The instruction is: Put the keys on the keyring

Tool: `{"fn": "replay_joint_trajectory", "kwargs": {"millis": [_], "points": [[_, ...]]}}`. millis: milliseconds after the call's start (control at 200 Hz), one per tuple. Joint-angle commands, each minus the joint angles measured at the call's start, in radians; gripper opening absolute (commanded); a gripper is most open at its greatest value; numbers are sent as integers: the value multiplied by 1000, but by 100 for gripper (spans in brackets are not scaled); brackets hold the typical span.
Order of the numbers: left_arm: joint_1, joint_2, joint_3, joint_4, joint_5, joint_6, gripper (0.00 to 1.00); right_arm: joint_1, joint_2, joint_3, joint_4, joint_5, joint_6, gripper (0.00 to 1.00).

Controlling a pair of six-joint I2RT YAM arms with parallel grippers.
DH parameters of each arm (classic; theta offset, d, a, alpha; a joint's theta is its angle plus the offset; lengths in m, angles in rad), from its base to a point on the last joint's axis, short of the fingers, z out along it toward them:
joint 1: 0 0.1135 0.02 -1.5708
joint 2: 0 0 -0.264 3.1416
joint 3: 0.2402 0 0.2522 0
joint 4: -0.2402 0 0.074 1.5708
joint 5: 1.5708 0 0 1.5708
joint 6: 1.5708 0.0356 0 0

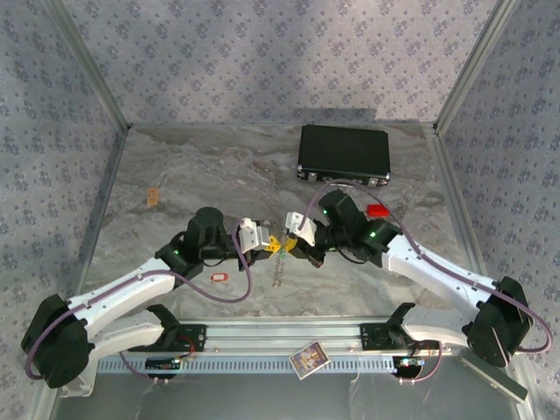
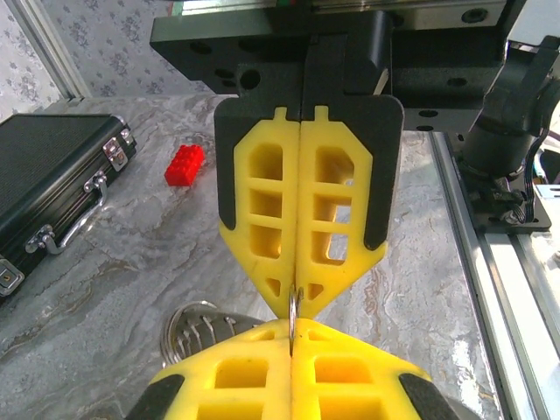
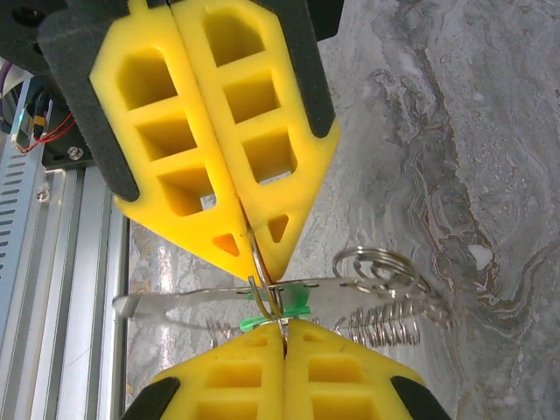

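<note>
Over the middle of the desk (image 1: 175,236) the left hand (image 1: 269,241) and the right hand (image 1: 289,245) meet tip to tip, with the keyring (image 3: 260,280) between them. It is a thin silvery loop seen edge-on, with its long axis running from one hand's tips to the other's. In the right wrist view that axis goes from about 11 o'clock to 5 o'clock. The left hand is closed narrow with its yellow fingers (image 3: 219,131) pressed together on the loop's upper end, and the right hand's fingers (image 3: 236,372) are closed just as tight on its lower end. In the left wrist view the same wire (image 2: 293,306) stands nearly upright, from 12 to 6 o'clock, in the seam between the two hands. The green key (image 3: 293,302) sits against the loop right at the right hand's tips. Its flat silvery blade lies across the view, with its free end pointing to 9 o'clock. A coiled spring (image 3: 385,319) and small rings trail off at 3 o'clock. The red key (image 1: 219,277) lies flat on the desk at 8 o'clock from the hands, well apart from them, with its long axis running roughly 9 to 3. A black case (image 1: 343,156) sits at 1 o'clock with its lid shut, so I cannot tell what is inside it. A red brick (image 1: 376,210) lies near its front edge.
</note>
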Motion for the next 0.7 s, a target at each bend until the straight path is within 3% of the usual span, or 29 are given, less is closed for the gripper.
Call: {"fn": "replay_joint_trajectory", "kwargs": {"millis": [0, 235, 695], "points": [[-10, -27, -3, 97, 22, -10, 0, -1, -24, 6, -7, 6, -4, 4], [-10, -33, -20, 120, 12, -24, 0, -20, -133, -76, 123, 1, 44, 28], [-11, -34, -37, 185, 41, -67, 0, -9, -96, -87, 199, -77, 75, 23]]}}
